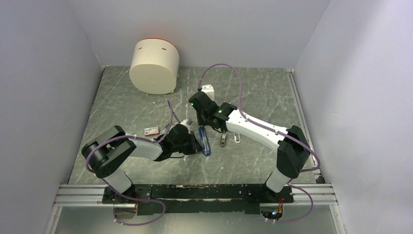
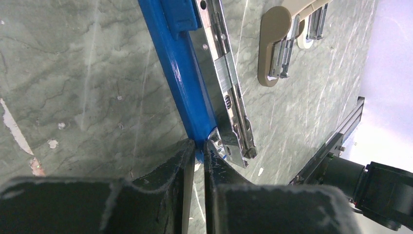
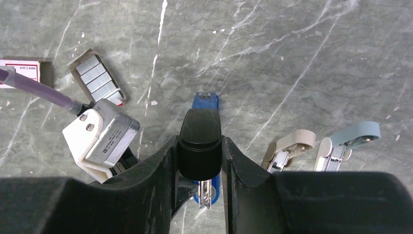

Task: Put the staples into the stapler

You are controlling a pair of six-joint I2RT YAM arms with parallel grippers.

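Observation:
The stapler (image 1: 205,141) lies open on the table in front of the arms. In the left wrist view its bright blue body (image 2: 178,73) carries a silver channel (image 2: 234,117), and a short ribbed silvery block (image 2: 224,67) sits in that channel. My left gripper (image 2: 197,145) is shut on the near end of the blue body. My right gripper (image 3: 199,146) is shut on the black top arm (image 3: 199,134), holding it up above the blue base (image 3: 205,101). The staples' red box (image 3: 19,72) and a small tray of staple blocks (image 3: 96,78) lie to the left.
A tan oblong piece (image 3: 290,145) and a pale-blue one (image 3: 349,140) lie just right of the stapler. A large white cylinder (image 1: 154,66) stands at the back left. The left arm's white wrist camera (image 3: 101,140) sits close beside my right fingers.

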